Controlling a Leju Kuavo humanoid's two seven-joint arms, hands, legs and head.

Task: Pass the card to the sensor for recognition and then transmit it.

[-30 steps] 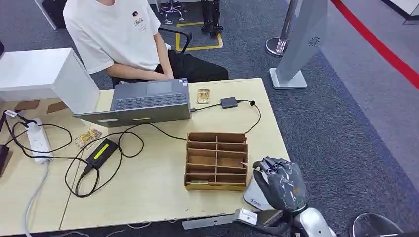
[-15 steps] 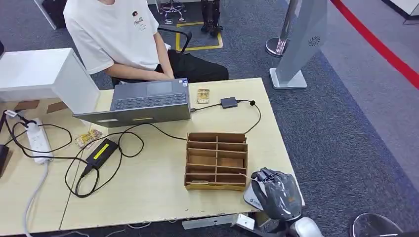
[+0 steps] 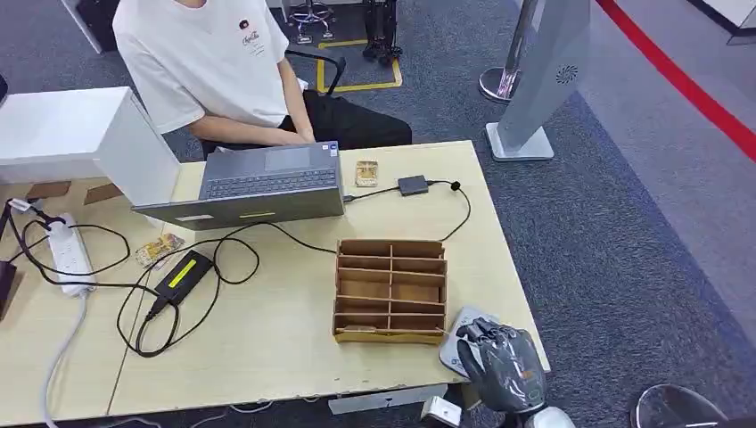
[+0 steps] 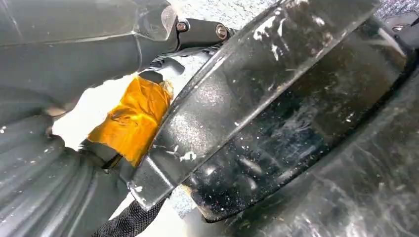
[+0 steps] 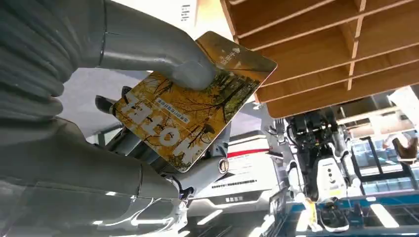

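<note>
card [image 5: 190,116]: yellow printed | pinched in right hand [image 5: 89,123] | over sensor [image 3: 456,349]

Lying on the pale wooden surface [image 3: 267,339]: laptop [image 3: 267,183] far, power strip [image 3: 69,254] left, slotted wooden organizer [image 3: 390,290] right, white sensor [image 3: 456,352] near-right.

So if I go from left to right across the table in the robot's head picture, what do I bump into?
White power strip → black adapter with a yellow label → grey laptop → wooden slotted box → the robot's right hand, holding a card over the white sensor.
</note>
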